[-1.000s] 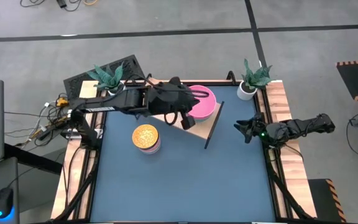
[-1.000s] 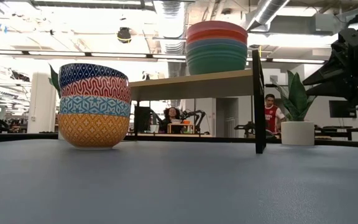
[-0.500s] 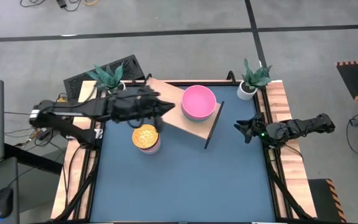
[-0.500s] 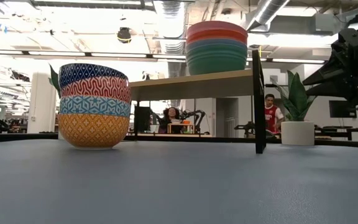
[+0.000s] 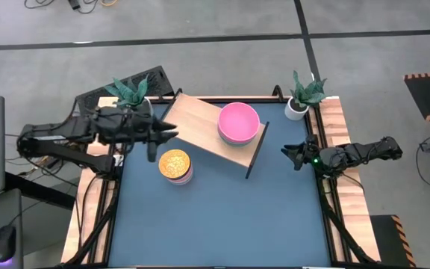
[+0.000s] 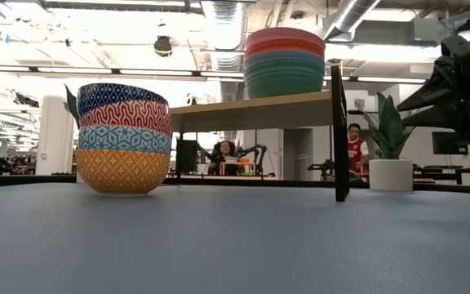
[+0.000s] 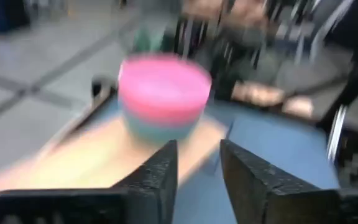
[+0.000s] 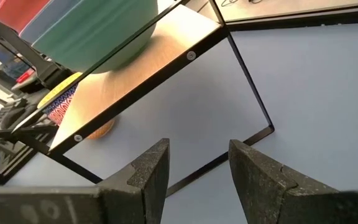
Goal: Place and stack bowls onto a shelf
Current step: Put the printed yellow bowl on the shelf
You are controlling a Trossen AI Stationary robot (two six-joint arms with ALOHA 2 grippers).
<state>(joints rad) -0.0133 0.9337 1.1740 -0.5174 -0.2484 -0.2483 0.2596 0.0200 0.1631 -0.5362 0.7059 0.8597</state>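
A stack of plain bowls (image 5: 238,123), pink on top and green at the bottom (image 6: 284,64), stands on the right end of the light wooden shelf (image 5: 204,128). A stack of patterned bowls (image 5: 175,164) rests on the blue table in front of the shelf's left end, yellow at the bottom (image 6: 123,137). My left gripper (image 5: 169,132) hovers over the table's far left, above the shelf's left end, pointing at the plain stack (image 7: 163,93); it is open and holds nothing. My right gripper (image 5: 288,155) waits open at the table's right edge, facing the shelf (image 8: 148,62).
Two small potted plants stand at the far corners (image 5: 129,91) (image 5: 304,93). Wooden rails (image 5: 340,127) border the table's sides. The shelf's thin black legs (image 6: 340,135) reach down to the table. The near half of the table (image 5: 222,224) is bare blue surface.
My left gripper has drawn back from the plain stack on the shelf toward the table's left edge, level above the shelf. Both bowl stacks stand as before.
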